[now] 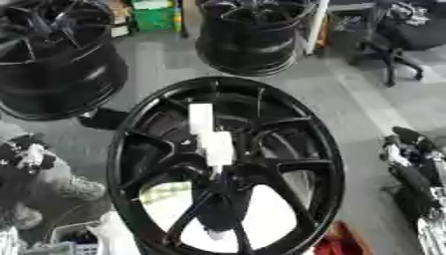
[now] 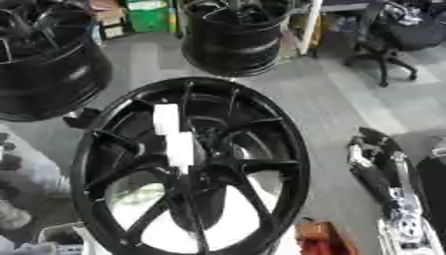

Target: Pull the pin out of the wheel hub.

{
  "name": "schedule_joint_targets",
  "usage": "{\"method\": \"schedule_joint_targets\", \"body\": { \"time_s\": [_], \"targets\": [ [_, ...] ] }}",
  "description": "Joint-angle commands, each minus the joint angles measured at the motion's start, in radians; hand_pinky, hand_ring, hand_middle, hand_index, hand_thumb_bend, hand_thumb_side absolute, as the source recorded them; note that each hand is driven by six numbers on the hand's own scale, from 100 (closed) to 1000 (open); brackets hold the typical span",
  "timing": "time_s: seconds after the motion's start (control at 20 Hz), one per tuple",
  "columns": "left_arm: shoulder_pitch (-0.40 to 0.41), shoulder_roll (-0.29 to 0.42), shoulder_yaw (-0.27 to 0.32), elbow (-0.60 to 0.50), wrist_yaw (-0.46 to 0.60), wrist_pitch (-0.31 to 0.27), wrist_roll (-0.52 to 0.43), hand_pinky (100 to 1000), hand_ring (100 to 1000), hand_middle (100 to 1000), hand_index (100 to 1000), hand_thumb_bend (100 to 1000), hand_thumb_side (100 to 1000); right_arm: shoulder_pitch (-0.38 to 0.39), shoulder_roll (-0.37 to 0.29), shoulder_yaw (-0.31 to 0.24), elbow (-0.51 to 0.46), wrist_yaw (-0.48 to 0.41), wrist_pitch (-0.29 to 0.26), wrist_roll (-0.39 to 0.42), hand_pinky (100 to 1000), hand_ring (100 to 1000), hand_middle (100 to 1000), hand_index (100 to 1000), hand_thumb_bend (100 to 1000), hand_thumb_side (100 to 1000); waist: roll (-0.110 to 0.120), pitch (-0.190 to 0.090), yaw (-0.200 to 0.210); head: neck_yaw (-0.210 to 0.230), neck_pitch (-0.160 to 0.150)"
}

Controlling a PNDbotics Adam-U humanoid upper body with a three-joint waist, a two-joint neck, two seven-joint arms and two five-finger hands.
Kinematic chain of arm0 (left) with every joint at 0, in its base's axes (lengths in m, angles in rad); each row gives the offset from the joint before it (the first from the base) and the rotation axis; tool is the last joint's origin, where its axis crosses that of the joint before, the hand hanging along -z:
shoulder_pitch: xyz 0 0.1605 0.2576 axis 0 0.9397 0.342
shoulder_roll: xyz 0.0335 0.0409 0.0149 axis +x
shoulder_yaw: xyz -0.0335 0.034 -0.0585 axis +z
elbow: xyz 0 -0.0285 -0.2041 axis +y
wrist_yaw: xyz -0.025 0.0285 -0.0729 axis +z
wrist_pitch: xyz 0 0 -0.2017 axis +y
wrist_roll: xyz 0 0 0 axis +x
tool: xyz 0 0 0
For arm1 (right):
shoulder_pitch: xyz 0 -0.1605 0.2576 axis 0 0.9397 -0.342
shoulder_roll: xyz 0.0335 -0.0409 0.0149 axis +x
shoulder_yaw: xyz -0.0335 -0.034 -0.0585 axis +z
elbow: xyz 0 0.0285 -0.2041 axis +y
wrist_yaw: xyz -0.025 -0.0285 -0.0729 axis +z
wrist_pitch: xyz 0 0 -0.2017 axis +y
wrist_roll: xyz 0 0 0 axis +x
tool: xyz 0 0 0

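Observation:
A big black wheel hub (image 1: pixel 335 169) stands tilted in the middle, its spokes facing me. A white pin (image 1: pixel 209 137) in two blocky sections sticks up out of its centre, the narrower section on top. My right hand (image 2: pixel 368 149) hangs at the right edge, fingers straight and about level, a good way off the rim and holding nothing. My left hand (image 1: pixel 28 155) shows at the left edge as a black and silver shape, apart from the hub. Neither hand touches the pin.
Two more black wheels stand behind, one at the top left (image 1: pixel 52 55) and one at the top centre (image 1: pixel 248 35). An office chair (image 1: pixel 396 35) is at the top right, a green crate (image 1: pixel 155 17) at the back. Something red (image 2: pixel 318 234) lies by the hub's lower right.

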Motion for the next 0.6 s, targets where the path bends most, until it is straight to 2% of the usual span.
{"method": "schedule_joint_targets", "body": {
  "time_s": [0.05,0.3,0.45,0.6],
  "targets": [
    [-0.025,0.074,-0.004,-0.040,-0.005,-0.007,-0.005,612,552,586,732,131,482,-0.008,-0.013,-0.008,-0.018,0.002,-0.001,-0.001,639,525,643,784,100,348,0.003,-0.008,-0.003,-0.005,0.005],
    [-0.091,0.200,-0.040,-0.092,-0.042,-0.027,-0.040,617,556,593,738,129,446,-0.009,-0.020,-0.007,-0.015,0.005,-0.001,0.000,640,526,644,784,100,348,0.016,-0.017,-0.007,-0.009,0.005],
    [-0.150,0.276,-0.090,-0.115,-0.087,-0.047,-0.081,629,568,608,748,131,421,-0.007,-0.029,-0.008,-0.014,0.008,-0.001,0.000,640,526,644,785,100,347,0.028,-0.022,-0.011,-0.013,0.005],
    [-0.225,0.357,-0.164,-0.108,-0.136,-0.086,-0.130,653,590,639,770,148,404,-0.006,-0.039,-0.008,-0.013,0.013,-0.001,0.001,640,526,644,785,100,347,0.041,-0.028,-0.017,-0.016,0.005]
  ]
}}
